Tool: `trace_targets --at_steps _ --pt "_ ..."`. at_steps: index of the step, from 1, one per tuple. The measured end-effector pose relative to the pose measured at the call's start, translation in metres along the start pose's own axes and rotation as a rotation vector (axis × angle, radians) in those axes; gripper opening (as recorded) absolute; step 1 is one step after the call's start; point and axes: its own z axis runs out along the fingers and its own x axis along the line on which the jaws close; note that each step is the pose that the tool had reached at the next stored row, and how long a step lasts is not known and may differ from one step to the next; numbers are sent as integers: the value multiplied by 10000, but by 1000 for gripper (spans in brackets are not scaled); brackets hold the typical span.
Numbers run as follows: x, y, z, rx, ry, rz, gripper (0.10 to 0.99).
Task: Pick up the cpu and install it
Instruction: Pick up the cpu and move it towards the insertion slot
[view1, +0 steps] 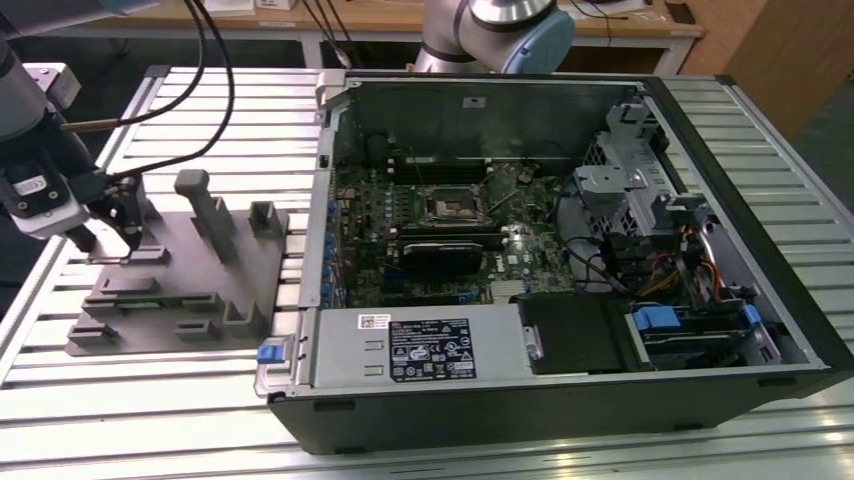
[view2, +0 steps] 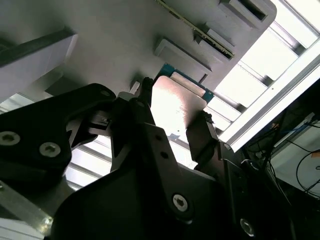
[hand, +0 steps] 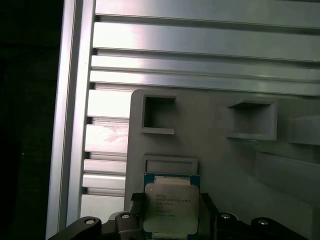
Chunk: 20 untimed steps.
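- The cpu (hand: 170, 209) sat between the fingers (view2: 144, 102) of the gripper (view1: 114, 238). They stood wide apart against two opposite edges and held it, as far as both wrist views showed.
- It lay flat with its metal top showing, low over the grey tray (hand: 215, 165) and just beside a small empty recess. I could not tell whether it rested on the tray or hung just clear.
- I judged it light, thin and stiff, with a slick top and a delicate underside. The bare side edges seemed the right place to grip, kept level and not squeezed hard.
- Beyond the tray ran the slatted table (hand: 200, 47).
- Farthest off, to the exterior view's right, stood the open computer case (view1: 561, 410) with its socket (view1: 451, 205), well apart from the gripper.
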Motion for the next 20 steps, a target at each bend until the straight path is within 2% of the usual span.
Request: trace_targets --at_steps 14,20 --pt "0 9 -201 0 0 0 525" --pt "-1 14 -312 -1 0 0 525"
